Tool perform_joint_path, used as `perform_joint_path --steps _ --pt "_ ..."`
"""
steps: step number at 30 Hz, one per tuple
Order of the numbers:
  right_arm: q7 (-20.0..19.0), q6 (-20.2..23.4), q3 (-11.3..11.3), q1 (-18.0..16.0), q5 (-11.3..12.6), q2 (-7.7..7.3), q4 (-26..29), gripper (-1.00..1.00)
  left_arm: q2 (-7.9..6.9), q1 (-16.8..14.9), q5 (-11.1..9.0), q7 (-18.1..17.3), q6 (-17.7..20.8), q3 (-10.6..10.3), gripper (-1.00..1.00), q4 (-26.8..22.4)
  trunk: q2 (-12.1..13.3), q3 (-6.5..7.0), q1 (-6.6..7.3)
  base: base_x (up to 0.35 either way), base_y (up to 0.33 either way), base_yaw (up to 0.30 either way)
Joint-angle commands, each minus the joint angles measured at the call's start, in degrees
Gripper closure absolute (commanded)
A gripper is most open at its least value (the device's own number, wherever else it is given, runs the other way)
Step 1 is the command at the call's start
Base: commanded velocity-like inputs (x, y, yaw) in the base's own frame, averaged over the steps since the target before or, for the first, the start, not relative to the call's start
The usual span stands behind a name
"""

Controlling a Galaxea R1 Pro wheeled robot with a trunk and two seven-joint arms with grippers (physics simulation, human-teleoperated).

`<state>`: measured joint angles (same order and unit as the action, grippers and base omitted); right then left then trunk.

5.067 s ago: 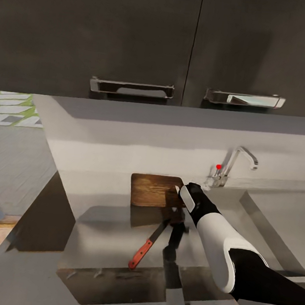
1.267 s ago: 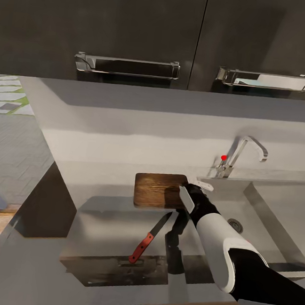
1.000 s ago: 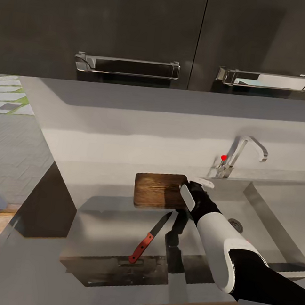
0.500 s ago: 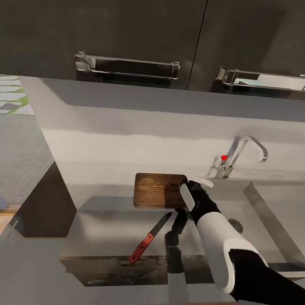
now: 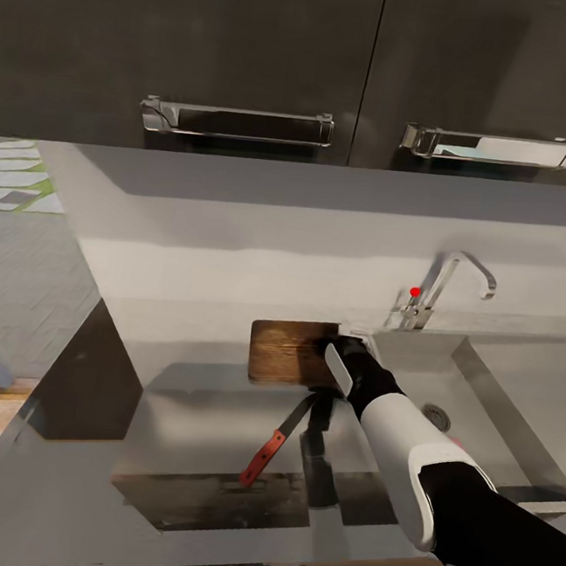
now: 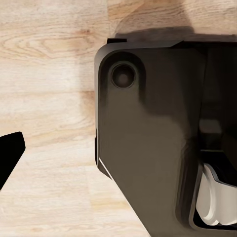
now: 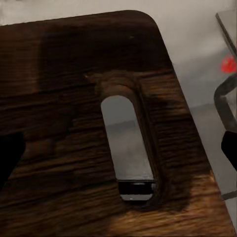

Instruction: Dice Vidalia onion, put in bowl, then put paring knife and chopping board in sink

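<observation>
The right gripper (image 5: 346, 353) reaches over the end of the chopping board (image 5: 288, 352) nearest the sink (image 5: 491, 386). Its fingers stand apart, one on each side of that end, not yet squeezing. The board lies flat on the countertop (image 5: 197, 423), just beside the sink's rim. The paring knife (image 5: 277, 439) lies just in front of the board. The board looks hard, stiff and rather heavy. It has a long handle hole (image 7: 126, 143) near that end, a good place to grab. The left one's state cannot be told.
</observation>
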<state>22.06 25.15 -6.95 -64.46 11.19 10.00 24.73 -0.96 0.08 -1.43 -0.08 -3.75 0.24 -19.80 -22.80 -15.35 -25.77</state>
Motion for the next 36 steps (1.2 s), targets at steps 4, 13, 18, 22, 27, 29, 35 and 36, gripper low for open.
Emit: perform_joint_path --steps 4,13,18,22,27,29,35,36 --pt "-1.79 0.17 -0.34 -0.05 0.52 0.00 0.05 -1.00 0.00 0.01 -0.15 -0.01 -0.11 0.02 -1.00 -0.06 -0.11 -0.10 -0.01 -0.198 0.000 0.000" --pt "-2.62 0.17 -0.35 -0.05 0.29 0.00 0.47 -1.00 0.08 0.01 -0.15 -0.01 -0.11 -0.01 -1.00 0.02 -0.11 -0.10 -0.01 -0.242 0.000 0.000" --pt "-2.69 0.10 -0.35 -0.05 0.22 0.00 0.64 -1.00 0.08 0.01 -0.15 -0.01 -0.11 0.01 -1.00 0.02 -0.11 -0.10 -0.01 -0.257 0.000 0.000" --pt "-2.72 0.01 -0.35 -0.02 0.16 0.00 1.73 -1.00 0.08 0.01 -0.15 -0.01 -0.11 0.02 -1.00 0.02 -0.11 -0.10 -0.01 -0.258 0.000 0.000" --pt "-2.66 -3.08 -0.40 0.27 0.17 0.00 4.53 -1.00 0.08 0.01 -0.15 0.03 -0.11 0.02 -1.00 0.02 -0.11 -0.10 -0.01 -0.258 0.000 0.000" --pt "-2.65 -3.94 -0.42 0.42 0.20 0.00 6.14 -1.00 0.08 0.01 -0.15 0.02 -0.11 0.02 -1.00 0.02 -0.11 -0.10 -0.01 -0.258 0.000 0.000" --pt "-2.60 -4.51 -0.43 9.52 0.09 0.00 25.96 -1.00 0.03 0.01 -0.15 0.08 -0.11 0.10 -1.00 0.02 -0.11 -0.10 -0.01 -0.258 0.000 0.000" --pt "-2.59 -4.45 -0.43 10.73 0.03 0.00 28.26 -1.00 0.02 0.01 -0.15 0.08 -0.11 0.12 -1.00 0.02 -0.11 -0.10 -0.01 -0.258 0.000 0.000"
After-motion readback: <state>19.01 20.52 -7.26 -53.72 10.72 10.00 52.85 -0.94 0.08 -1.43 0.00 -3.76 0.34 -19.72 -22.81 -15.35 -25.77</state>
